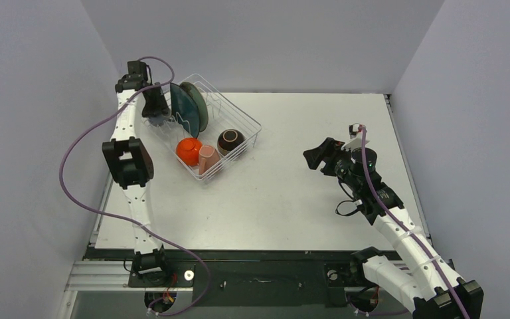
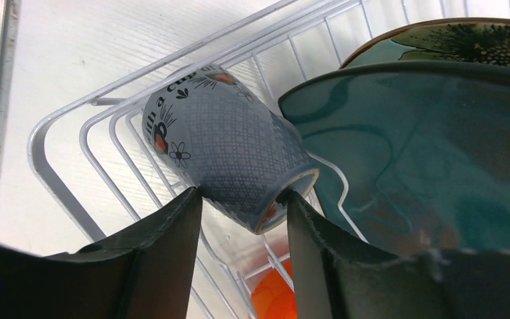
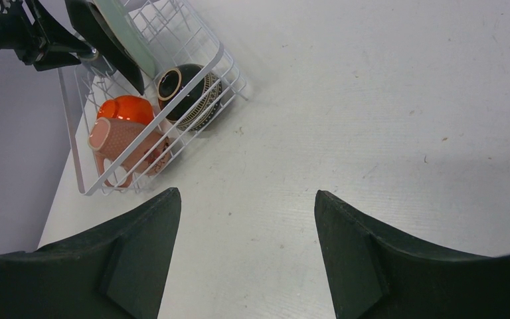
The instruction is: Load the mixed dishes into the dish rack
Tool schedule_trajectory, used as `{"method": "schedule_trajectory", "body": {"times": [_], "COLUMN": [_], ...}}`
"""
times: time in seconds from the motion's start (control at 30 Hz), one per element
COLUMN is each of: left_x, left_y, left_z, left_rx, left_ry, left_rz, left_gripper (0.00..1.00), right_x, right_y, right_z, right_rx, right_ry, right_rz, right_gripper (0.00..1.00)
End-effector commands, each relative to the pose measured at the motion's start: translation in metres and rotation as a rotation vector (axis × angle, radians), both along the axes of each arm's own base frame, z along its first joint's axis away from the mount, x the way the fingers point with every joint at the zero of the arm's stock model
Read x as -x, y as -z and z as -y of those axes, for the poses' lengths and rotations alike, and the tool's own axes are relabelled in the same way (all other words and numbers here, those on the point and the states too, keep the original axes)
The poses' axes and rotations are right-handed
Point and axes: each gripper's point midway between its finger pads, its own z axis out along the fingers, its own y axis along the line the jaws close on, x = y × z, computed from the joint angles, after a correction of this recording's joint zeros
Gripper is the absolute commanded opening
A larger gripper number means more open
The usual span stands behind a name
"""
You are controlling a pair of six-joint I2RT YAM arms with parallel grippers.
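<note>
From above, the left pincer (image 1: 157,114) hangs at the far left end of the rack (image 1: 229,109), and its jaws are hard to read from here. Just right of it the square plate (image 1: 180,109) and round plate (image 1: 198,103) stand on edge. Nearer than it lie the orange bowl (image 1: 188,151), pink mug (image 1: 208,159) and brown bowl (image 1: 230,141), all inside the rack. The right pincer (image 1: 313,159) hovers over the table (image 1: 272,199), well apart from the rack.

In the left wrist view, the left pincer (image 2: 242,199) is part open at the grey mug's base end, one fingertip on each side. The mug is tilted against the rack (image 2: 93,126) wires. The square plate (image 2: 425,159) is just to the right, with the round plate (image 2: 458,40) behind it.

In the right wrist view, the right pincer (image 3: 246,199) is spread wide and holds nothing. The rack (image 3: 229,66) lies ahead to its left.
</note>
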Motion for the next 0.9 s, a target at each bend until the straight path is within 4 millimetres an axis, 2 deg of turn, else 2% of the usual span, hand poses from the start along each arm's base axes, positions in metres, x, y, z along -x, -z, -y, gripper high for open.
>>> {"method": "schedule_trajectory", "body": {"times": [0.0,0.1,0.13,0.17,0.2,0.23,0.33,0.43,0.47,0.5,0.53,0.57,0.6,0.77,0.8,0.83,0.87], "left_x": [0.000,-0.003,-0.001,-0.005,-0.003,-0.008,-0.010,-0.013,-0.013,-0.017,-0.015,-0.019,-0.015,-0.011,-0.012,-0.009,-0.011], "left_y": [-0.003,-0.007,-0.003,-0.012,-0.007,-0.020,-0.024,-0.031,-0.022,-0.029,-0.013,-0.023,-0.013,-0.024,-0.037,-0.035,-0.046], "left_z": [-0.043,-0.056,-0.058,-0.061,-0.061,-0.065,-0.073,-0.074,-0.073,-0.074,-0.075,-0.078,-0.081,-0.091,-0.092,-0.092,-0.091], "left_rx": [0.145,0.212,0.223,0.244,0.261,0.286,0.332,0.334,0.339,0.337,0.335,0.322,0.302,0.174,0.128,0.112,0.086], "left_ry": [-0.147,-0.225,-0.243,-0.266,-0.279,-0.308,-0.372,-0.376,-0.375,-0.368,-0.372,-0.368,-0.379,-0.351,-0.332,-0.326,-0.303], "left_rz": [0.056,0.094,0.090,0.128,0.124,0.172,0.223,0.246,0.220,0.234,0.187,0.206,0.169,0.184,0.215,0.212,0.240], "left_gripper": [0.36,0.28,0.27,0.26,0.26,0.26,0.23,0.26,0.28,0.29,0.31,0.31,0.31,0.31,0.33,0.35,0.39], "right_x": [-0.006,-0.006,-0.006,-0.006,-0.006,-0.006,-0.006,-0.006,-0.006,-0.006,-0.006,-0.006,-0.006,-0.006,-0.006,-0.006,-0.007], "right_y": [-0.019,-0.018,-0.018,-0.017,-0.017,-0.016,-0.016,-0.015,-0.015,-0.015,-0.015,-0.014,-0.014,-0.016,-0.015,-0.016,-0.015], "right_z": [-0.004,-0.004,-0.003,-0.003,-0.003,-0.003,-0.004,-0.004,-0.004,-0.004,-0.004,-0.004,-0.005,-0.006,-0.006,-0.006,-0.006], "right_rx": [-0.035,-0.034,-0.035,-0.036,-0.037,-0.038,-0.039,-0.039,-0.040,-0.039,-0.040,-0.040,-0.041,-0.045,-0.045,-0.047,-0.049], "right_ry": [-0.008,-0.007,-0.007,-0.005,-0.005,-0.005,-0.008,-0.008,-0.006,-0.007,-0.008,-0.009,-0.013,-0.015,-0.015,-0.015,-0.016], "right_rz": [0.060,0.059,0.061,0.059,0.060,0.057,0.057,0.054,0.057,0.056,0.056,0.054,0.055,0.058,0.056,0.057,0.056], "right_gripper": [0.69,0.69,0.69,0.69,0.69,0.69,0.69,0.69,0.69,0.69,0.69,0.69,0.69,0.69,0.69,0.69,0.69]}}
